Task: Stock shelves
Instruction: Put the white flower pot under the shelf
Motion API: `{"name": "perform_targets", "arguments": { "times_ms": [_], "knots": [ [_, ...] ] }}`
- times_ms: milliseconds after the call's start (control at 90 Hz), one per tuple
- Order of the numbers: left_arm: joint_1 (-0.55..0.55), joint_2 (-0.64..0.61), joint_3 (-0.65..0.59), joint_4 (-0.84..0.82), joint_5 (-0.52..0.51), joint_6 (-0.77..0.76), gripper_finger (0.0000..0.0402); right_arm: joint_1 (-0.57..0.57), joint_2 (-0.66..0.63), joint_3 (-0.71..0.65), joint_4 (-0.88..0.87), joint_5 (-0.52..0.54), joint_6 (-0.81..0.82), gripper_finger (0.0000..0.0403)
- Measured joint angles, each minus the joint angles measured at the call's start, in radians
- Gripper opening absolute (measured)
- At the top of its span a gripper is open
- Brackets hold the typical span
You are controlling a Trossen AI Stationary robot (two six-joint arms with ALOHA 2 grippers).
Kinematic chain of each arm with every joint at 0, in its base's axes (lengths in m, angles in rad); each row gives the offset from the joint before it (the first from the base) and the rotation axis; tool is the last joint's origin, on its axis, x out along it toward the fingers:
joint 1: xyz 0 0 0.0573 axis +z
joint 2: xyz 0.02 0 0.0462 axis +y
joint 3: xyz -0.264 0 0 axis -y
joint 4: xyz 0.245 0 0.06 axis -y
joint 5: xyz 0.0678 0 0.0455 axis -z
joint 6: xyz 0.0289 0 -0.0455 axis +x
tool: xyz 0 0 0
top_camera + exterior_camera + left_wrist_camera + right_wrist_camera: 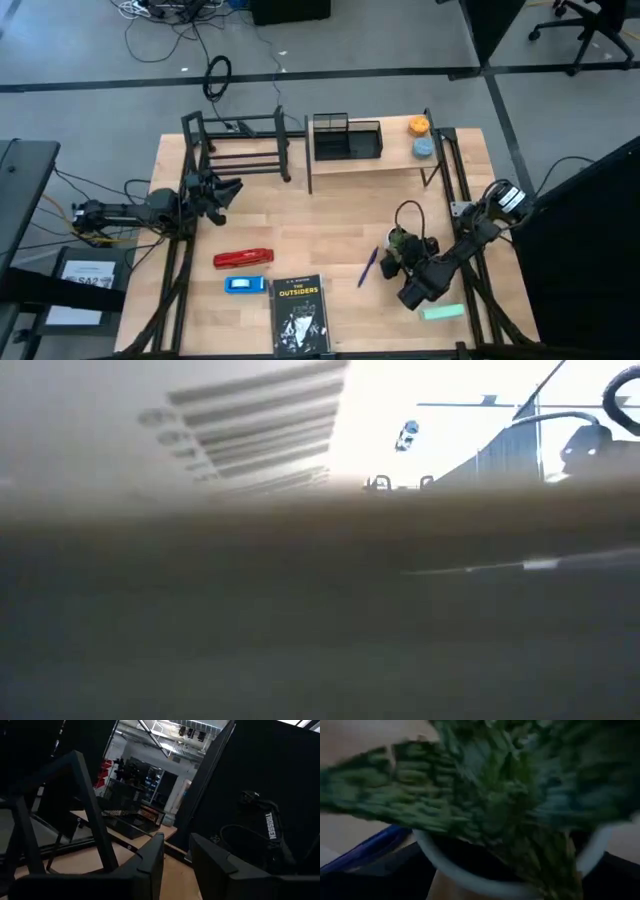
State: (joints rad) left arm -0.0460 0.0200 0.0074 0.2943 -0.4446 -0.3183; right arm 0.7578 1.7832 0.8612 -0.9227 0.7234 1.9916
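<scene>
1. The low view is almost wholly blocked by a blurred brown-grey mass close to the lens; only a bright strip of room shows above it, so nothing on the table can be read there.
2. In the high view the right gripper [400, 262] sits over a small green leafy plant in a white round pot [397, 243] near the right front of the light wood table [330, 225]. Its fingers are hidden there, and I cannot tell whether they grip the pot.
3. The right wrist view fills with that plant's mottled leaves and pot rim, with a blue pen [367, 847] just beside it.
4. The left gripper [222, 193] hangs at the table's left side, fingers [150, 865] spread apart and empty, close by the open black metal tube-frame rack [240, 140].
5. The light wood plank shelf with black legs [365, 160] stands at the back right, carrying a black mesh organizer tray [347, 138], an orange round item [418, 125] and a blue round item [424, 147].
6. Readable writing: "THE OUTSIDERS" on the black paperback book [300, 313]; "TROSSEN" on the right arm in the left wrist view.
</scene>
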Motion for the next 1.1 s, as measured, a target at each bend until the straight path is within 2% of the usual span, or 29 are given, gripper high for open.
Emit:
{"name": "perform_targets", "arguments": {
  "times_ms": [256,422,578,700,856,978,1100],
  "knots": [
    [0.0,0.0,0.0,0.0,0.0,-0.001,0.0076,-0.024,-0.002,-0.01,0.024,0.082,-0.071,0.0341],
    [0.0,0.0,0.0,0.0,0.0,-0.001,0.0076,-0.04,-0.004,-0.06,0.138,0.122,-0.07,0.0305],
    [0.0,0.0,0.0,0.0,0.0,-0.005,0.0076,-0.039,-0.011,-0.066,0.144,0.04,-0.091,0.0262],
    [0.0,0.0,0.0,0.0,0.0,-0.008,0.0076,-0.018,-0.032,-0.066,0.13,-0.035,-0.103,0.025],
    [0.0,0.0,0.0,0.0,0.0,-0.008,0.0076,0.006,-0.04,-0.066,0.14,-0.038,-0.108,0.0282],
    [0.0,0.0,0.0,0.0,0.0,-0.008,0.0076,-0.005,-0.008,-0.066,0.201,0.038,-0.124,0.0335],
    [0.0,0.0,0.0,0.0,0.0,-0.008,0.0076,-0.01,-0.003,-0.066,0.188,0.089,-0.176,0.0377]
  ]
}}
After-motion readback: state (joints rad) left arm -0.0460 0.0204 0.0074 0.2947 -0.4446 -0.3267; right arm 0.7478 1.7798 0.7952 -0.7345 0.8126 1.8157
